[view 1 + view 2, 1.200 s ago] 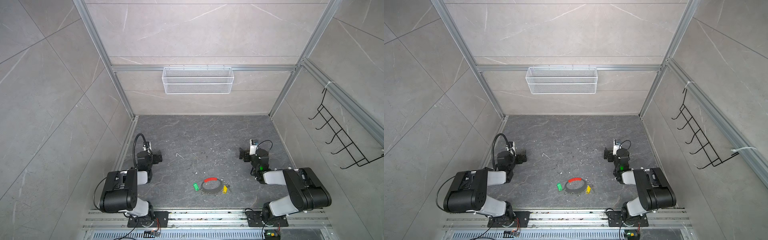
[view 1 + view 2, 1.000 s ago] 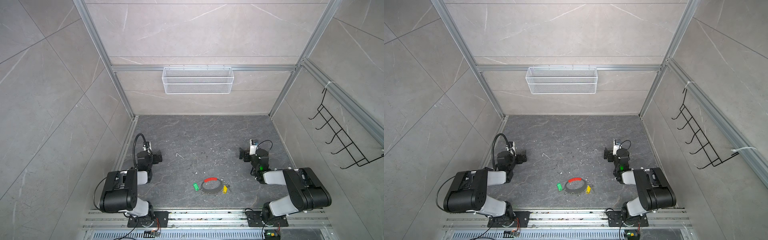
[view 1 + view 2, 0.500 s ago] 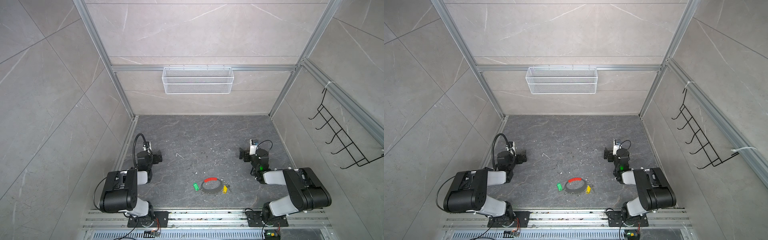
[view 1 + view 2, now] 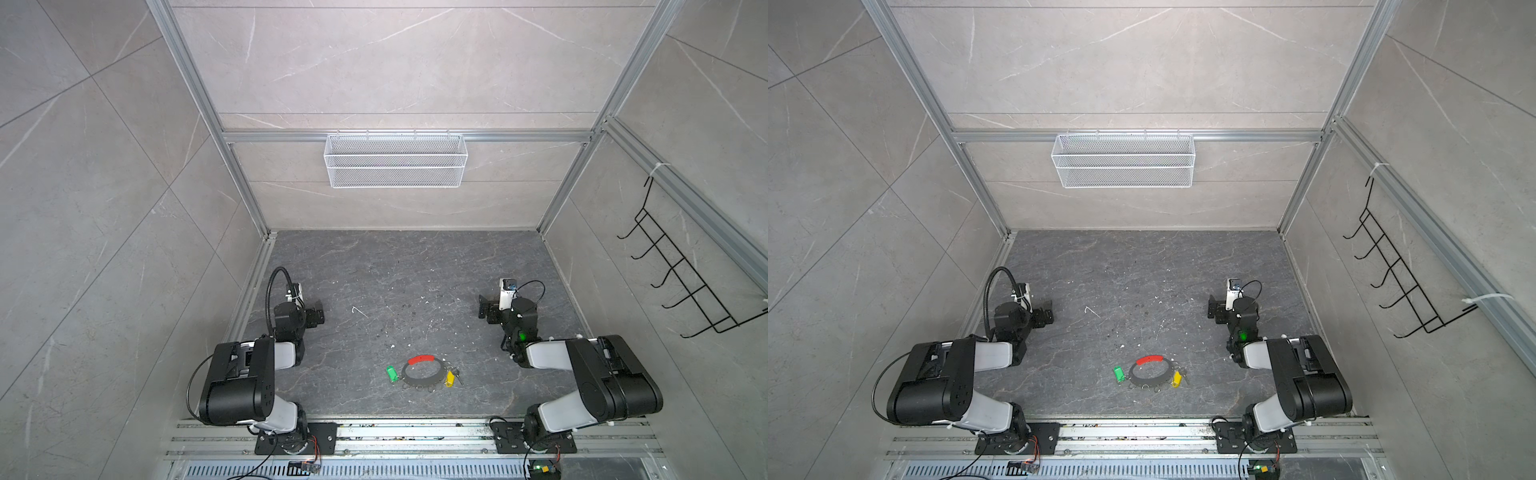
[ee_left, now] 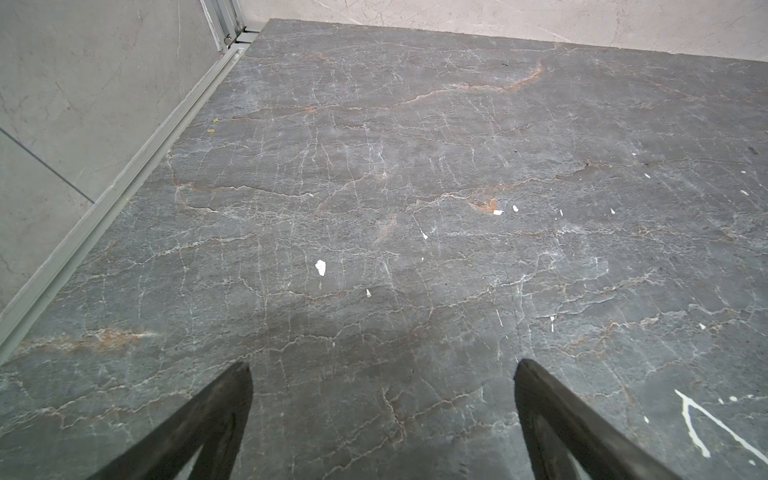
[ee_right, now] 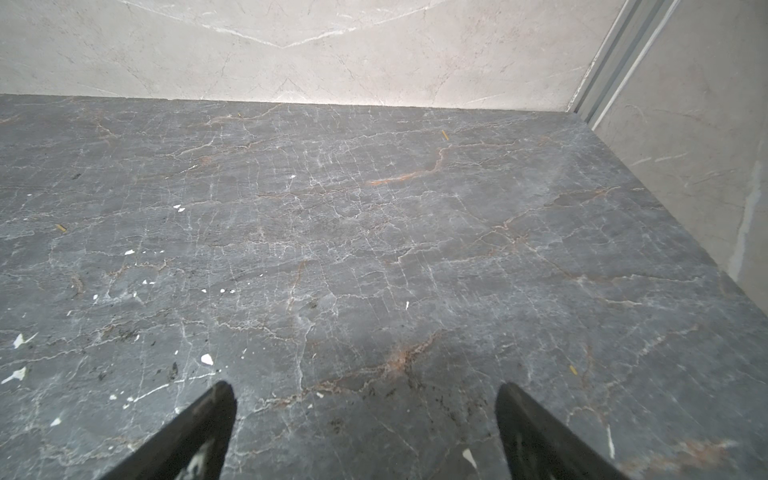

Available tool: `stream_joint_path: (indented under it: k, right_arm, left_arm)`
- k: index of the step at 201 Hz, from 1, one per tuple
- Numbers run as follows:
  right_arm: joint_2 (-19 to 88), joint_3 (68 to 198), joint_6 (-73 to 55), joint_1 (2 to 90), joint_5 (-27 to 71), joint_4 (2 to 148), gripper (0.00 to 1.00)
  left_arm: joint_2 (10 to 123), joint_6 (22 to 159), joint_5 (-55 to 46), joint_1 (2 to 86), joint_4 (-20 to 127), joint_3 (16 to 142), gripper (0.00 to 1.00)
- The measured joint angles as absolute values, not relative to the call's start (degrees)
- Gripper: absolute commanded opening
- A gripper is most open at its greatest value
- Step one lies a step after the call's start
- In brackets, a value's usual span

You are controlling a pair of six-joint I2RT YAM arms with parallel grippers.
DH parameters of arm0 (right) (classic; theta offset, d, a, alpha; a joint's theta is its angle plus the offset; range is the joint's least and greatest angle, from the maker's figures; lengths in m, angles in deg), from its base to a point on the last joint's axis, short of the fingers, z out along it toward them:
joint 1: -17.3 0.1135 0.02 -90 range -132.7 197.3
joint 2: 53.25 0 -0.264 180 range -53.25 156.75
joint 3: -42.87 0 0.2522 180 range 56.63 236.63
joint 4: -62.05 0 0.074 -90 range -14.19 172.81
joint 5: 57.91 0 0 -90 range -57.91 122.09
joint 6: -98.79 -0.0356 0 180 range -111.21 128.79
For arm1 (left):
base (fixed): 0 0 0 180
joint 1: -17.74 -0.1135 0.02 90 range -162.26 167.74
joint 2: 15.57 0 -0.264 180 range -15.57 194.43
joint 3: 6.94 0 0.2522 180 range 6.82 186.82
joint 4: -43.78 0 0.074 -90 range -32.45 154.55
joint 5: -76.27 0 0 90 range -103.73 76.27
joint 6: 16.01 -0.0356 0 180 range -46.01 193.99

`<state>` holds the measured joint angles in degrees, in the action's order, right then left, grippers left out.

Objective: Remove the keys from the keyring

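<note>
The keyring point(image 4: 420, 360) lies flat on the desk point(image 4: 395, 274) near its front edge, midway between the two arms. The green-tag key point(image 4: 391, 372) lies just beside the ring on the left-arm side. The yellow-tag key point(image 4: 450, 377) lies against it on the right-arm side. Left hand point(image 5: 382, 365) and right hand point(image 6: 365, 386): jaws spread wide, holding nothing, well apart from the keyring.

On the table point(image 4: 395, 282), the keyring point(image 4: 420, 359) lies between the left gripper point(image 4: 319, 314) and the right gripper point(image 4: 484, 308), nearer the front edge than either, with one key point(image 4: 391, 372) at its left-gripper side and the other key point(image 4: 450, 377) at its right-gripper side.
</note>
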<state>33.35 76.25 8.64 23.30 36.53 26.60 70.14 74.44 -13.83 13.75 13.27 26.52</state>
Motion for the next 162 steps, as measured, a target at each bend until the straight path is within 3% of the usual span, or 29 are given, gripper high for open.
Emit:
stream_joint_path:
  k: [62, 122, 162]
  right_arm:
    - [32.96, 77.17, 8.32, 23.27, 38.92, 28.63, 0.99]
    - [27.06, 86.85, 7.03, 23.87, 43.57, 44.74, 0.99]
    - [24.35, 95.83, -0.23, 24.46, 50.5, 59.05, 0.99]
  left_arm:
    - [69.46, 74.46, -15.12, 13.89, 15.83, 27.35, 1.0]
    - [55.67, 78.33, -16.98, 13.99, 29.41, 36.03, 1.0]
    - [51.02, 91.4, -20.39, 14.02, 32.47, 37.39, 1.0]
